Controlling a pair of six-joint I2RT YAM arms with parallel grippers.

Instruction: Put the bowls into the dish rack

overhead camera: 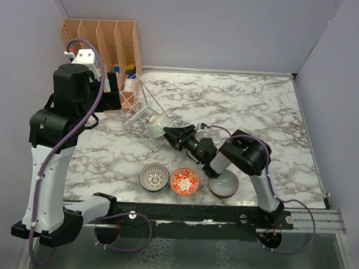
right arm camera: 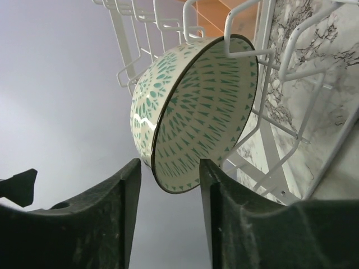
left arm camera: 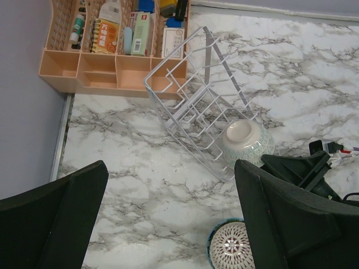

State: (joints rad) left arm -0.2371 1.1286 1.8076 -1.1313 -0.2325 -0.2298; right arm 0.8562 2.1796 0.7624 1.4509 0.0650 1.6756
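While my right claw [right arm camera: 170, 168] stands parted around its rim, gripping nothing, the green leaf-patterned bowl [right arm camera: 190, 106] leans on edge in the dish rack [left arm camera: 179, 98].
If I pull back crooked, a finger could catch that rim and tip the bowl out, or drag the rack.

Dish rack [left arm camera: 196, 109]: thin wire with a smooth white-silver coating, slight gloss.
Green leaf-patterned bowl [right arm camera: 196, 106], centre of the right wrist view: looks like glazed ceramic, glossy, with a bright highlight on the outer wall.
Table [overhead camera: 252, 108]: marble-pattern top, smooth, low sheen.
Orange organizer [left arm camera: 101, 70], upper left: perforated plastic, matt.
Right gripper [right arm camera: 168, 171]: black plastic shells, matt, finely grained, with pale dusty specks.
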